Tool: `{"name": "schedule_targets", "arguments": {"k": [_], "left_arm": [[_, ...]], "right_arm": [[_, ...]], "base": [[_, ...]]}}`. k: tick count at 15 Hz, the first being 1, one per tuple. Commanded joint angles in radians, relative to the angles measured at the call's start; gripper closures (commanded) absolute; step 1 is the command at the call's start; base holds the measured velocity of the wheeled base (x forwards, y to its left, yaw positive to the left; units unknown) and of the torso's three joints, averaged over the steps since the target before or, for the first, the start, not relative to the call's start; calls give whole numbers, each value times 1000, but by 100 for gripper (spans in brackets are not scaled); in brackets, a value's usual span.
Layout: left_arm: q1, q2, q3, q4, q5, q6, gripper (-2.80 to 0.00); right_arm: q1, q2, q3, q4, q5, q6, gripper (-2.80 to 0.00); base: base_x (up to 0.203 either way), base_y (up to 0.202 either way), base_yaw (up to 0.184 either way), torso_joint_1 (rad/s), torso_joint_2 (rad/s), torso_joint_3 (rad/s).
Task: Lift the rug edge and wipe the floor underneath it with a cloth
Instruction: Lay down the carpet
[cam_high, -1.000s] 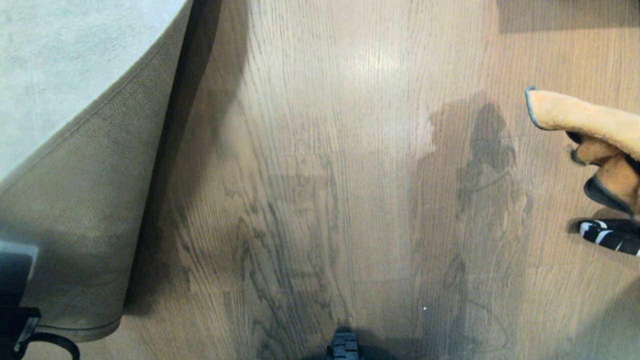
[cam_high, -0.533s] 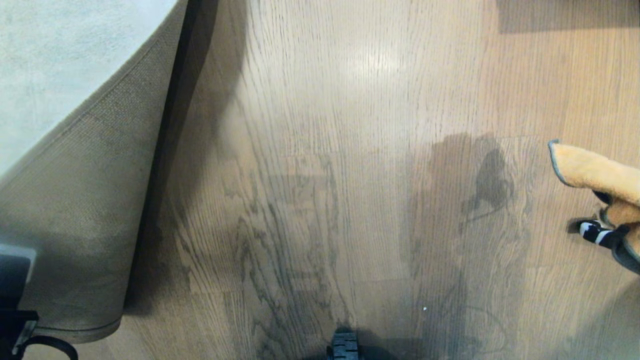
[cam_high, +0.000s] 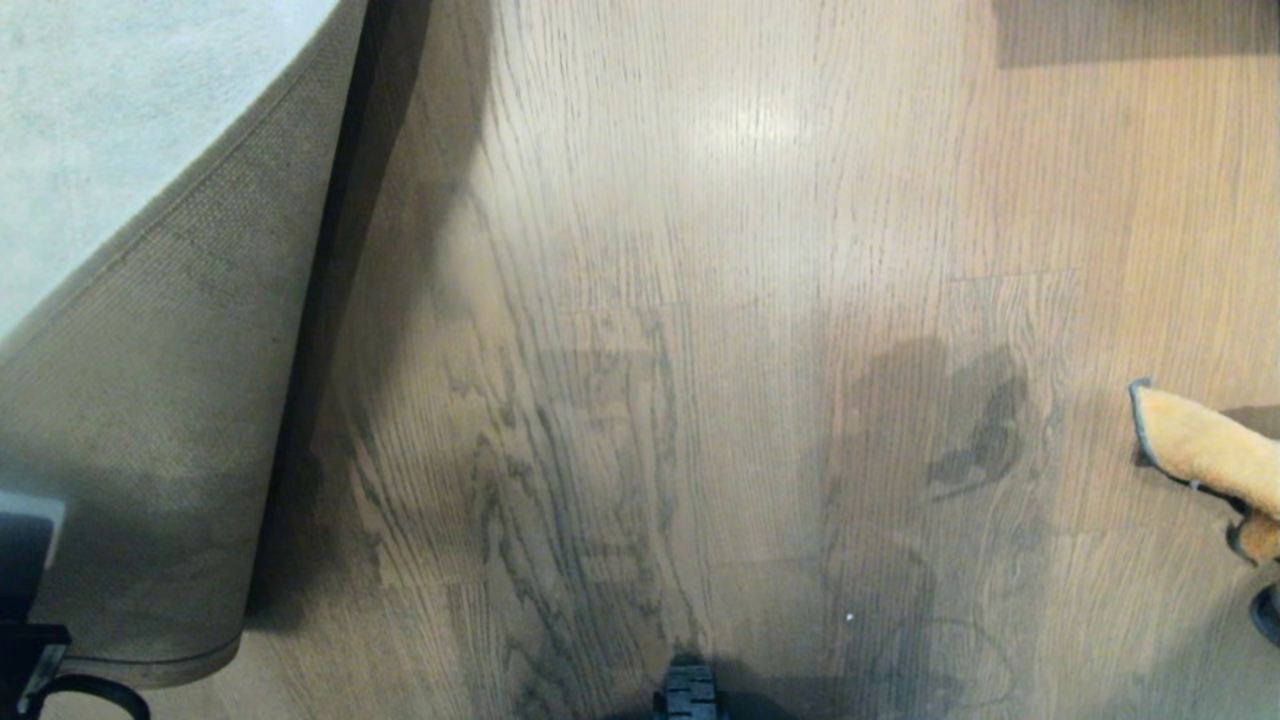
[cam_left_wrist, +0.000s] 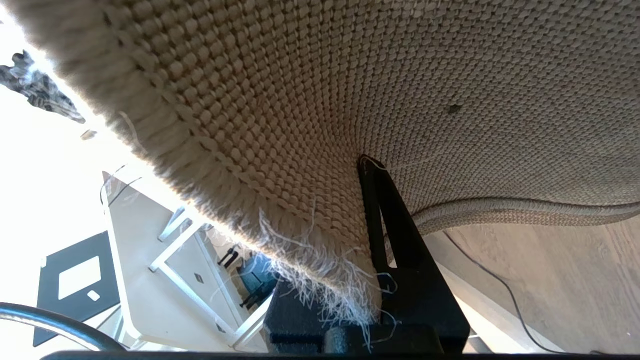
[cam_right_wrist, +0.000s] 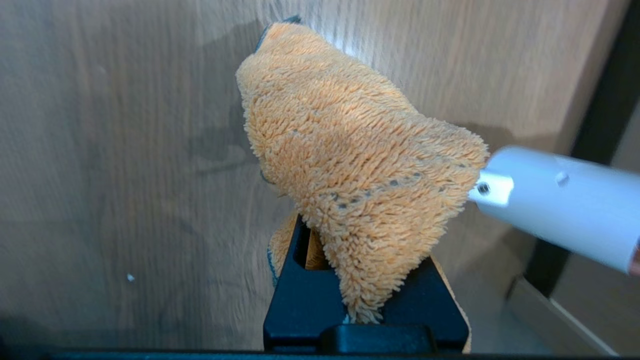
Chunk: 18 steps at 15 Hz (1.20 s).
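Since a second ago the cloth (cam_high: 1195, 447) has slid nearer along the right edge, clamped in the right gripper (cam_right_wrist: 345, 280). Left gripper (cam_left_wrist: 372, 250) pinches the rug (cam_high: 150, 400), holding it folded back so the floor (cam_high: 650, 300) lies exposed for wiping.

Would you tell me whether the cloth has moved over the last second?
Yes. The cloth has moved down the head view, toward the robot, past the floor's unmoved grain lines.
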<state>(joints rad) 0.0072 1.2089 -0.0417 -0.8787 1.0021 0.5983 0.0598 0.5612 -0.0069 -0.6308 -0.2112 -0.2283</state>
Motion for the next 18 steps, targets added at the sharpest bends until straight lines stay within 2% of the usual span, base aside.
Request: {"name": "schedule_targets", "arguments": {"k": [1, 4, 7, 8, 12, 18], "left_arm": [[-1, 3, 0, -5, 6, 3, 0], [-5, 7, -1, -5, 4, 6, 0], [-9, 11, -1, -5, 3, 6, 0], [-10, 14, -1, -5, 3, 6, 0], [-23, 21, -1, -5, 3, 6, 0], [-25, 27, -4, -5, 3, 6, 0]], "right_arm": [[-15, -19, 7, 31, 4, 0, 0], [-15, -42, 7, 213, 50, 29, 0], [-15, -72, 7, 386, 232, 43, 0], [-15, -77, 7, 442, 261, 42, 0], [-15, -113, 7, 631, 247, 50, 0], [-14, -162, 7, 635, 245, 85, 0]], "base": [[0, 0, 0, 0, 0, 0], [0, 0, 0, 0, 0, 0], [0, 0, 0, 0, 0, 0], [0, 0, 0, 0, 0, 0], [0, 0, 0, 0, 0, 0], [0, 0, 0, 0, 0, 0]]}}
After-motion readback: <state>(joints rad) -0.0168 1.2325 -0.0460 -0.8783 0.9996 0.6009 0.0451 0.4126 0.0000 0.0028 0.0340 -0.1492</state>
